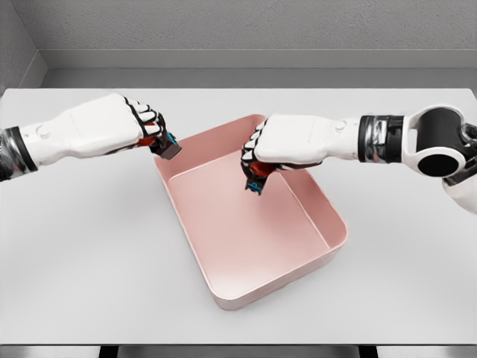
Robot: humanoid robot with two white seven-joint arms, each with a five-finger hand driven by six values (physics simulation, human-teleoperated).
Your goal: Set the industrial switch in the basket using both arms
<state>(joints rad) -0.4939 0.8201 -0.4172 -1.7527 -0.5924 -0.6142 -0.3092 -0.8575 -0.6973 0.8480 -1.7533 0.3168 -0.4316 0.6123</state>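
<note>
- One pink basket [313, 257] on the white bench [89, 253]; two small dark parts, one per hand.
- Left hand [147, 128] level, fingers curled round a dark switch [169, 147] just beside the basket's far-left rim.
- Right hand [259, 158] tipped down over the basket, fingers closed on a small red-and-blue piece [256, 184].

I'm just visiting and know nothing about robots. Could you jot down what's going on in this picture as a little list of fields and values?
surface: white table
container: pink basket, tilted in plan, nothing resting inside
left hand: curled on a small dark object, over the basket's far left corner
right hand: curled on a small dark object with red and blue parts, over the basket's interior
what the objects are: too small to tell
placed yet: no, both items are held above the basket
</note>
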